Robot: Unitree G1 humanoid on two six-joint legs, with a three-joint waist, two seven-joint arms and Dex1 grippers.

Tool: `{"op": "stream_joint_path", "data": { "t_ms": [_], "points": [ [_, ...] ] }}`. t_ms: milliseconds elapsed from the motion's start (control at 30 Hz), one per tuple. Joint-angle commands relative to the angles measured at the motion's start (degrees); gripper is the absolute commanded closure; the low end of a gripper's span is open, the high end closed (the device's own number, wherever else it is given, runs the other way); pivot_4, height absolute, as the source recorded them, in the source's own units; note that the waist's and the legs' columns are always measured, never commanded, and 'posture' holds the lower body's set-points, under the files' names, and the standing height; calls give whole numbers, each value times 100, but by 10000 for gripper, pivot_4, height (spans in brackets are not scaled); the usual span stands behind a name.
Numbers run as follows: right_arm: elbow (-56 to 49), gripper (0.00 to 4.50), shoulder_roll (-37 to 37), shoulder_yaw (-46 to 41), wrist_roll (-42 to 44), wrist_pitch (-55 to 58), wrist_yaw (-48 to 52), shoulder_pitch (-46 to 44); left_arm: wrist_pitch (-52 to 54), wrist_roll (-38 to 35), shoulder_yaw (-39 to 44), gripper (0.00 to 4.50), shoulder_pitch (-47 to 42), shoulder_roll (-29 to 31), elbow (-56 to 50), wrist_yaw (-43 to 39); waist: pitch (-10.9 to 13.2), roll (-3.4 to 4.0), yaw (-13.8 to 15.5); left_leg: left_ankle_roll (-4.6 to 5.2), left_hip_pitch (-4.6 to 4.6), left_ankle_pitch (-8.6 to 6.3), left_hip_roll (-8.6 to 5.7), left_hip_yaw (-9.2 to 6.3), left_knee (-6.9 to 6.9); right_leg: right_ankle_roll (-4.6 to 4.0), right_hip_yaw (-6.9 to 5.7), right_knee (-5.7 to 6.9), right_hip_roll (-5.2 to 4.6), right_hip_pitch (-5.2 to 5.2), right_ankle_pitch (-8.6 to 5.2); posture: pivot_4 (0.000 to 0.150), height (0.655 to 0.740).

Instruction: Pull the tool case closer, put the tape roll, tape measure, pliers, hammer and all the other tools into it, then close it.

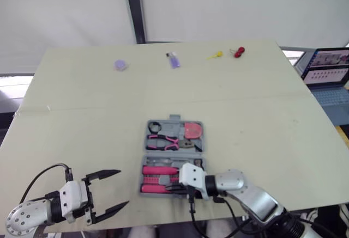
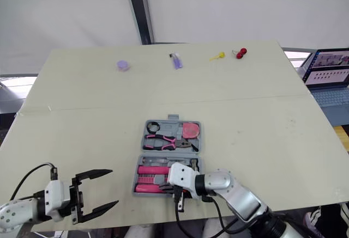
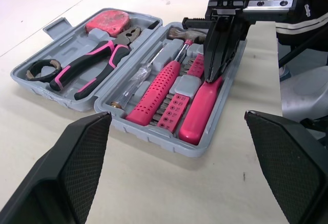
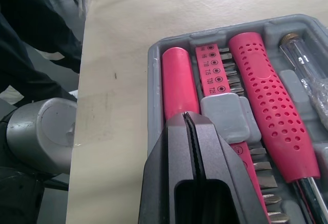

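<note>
The grey tool case (image 1: 173, 119) lies open near the table's front edge. Its far half holds a black tape roll (image 1: 154, 126), pink-handled pliers (image 1: 162, 141) and a red tape measure (image 1: 191, 130). The near half holds a pink screwdriver (image 3: 156, 88), a bit holder (image 3: 177, 106) and the hammer with its pink handle (image 3: 202, 108). My right gripper (image 1: 173, 186) is shut with nothing between its fingers; its tip is at the screwdriver handle at the case's near edge. At the front left, a short way from the case, my left gripper (image 1: 121, 188) stands open and holds nothing.
Small items lie along the table's far side: a purple disc (image 1: 120, 65), a purple object (image 1: 173, 60), a yellow piece (image 1: 215, 55) and a red piece (image 1: 239, 52). A laptop (image 1: 327, 69) stands off the table's right. The case sits close to the front edge.
</note>
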Motion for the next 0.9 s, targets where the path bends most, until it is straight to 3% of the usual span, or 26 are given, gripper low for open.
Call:
{"op": "stream_joint_path", "data": {
  "t_ms": [33, 533, 700, 900],
  "points": [
    [73, 44815, -20, 80, -161, 54, 162, 121, -104, 38, 45, 0, 12, 51, -74, 15, -1, -1, 0, 0, 1, 0, 0, 0, 0, 0, 0, 0, 0, 1, 0, 1500, 7400],
    [424, 44815, -161, 177, -507, 442, 256, 98, -119, 162, -60, 0, -227, 10, 64, 99, -10, -8, 15, 0, 42, 0, 0, -1, -9, 0, -1, -9, 0, 44, 0, 1500, 7400],
    [-438, 44815, -9, -971, 501, 650, 225, 15, 492, 276, -131, 0, -751, 95, 82, 471, -6, -6, 21, 0, 47, -1, 0, 0, -10, 0, -1, -11, 0, 50, 0, 1500, 7400],
    [-1199, 44815, -422, -2686, 1491, 1412, 110, 31, 1119, 315, -125, 0, -1873, 95, 379, 980, -4, -4, 35, 0, 43, 0, 1, -3, -13, 0, -2, -6, 1, 42, 0, 1500, 7400]
  ]
}}
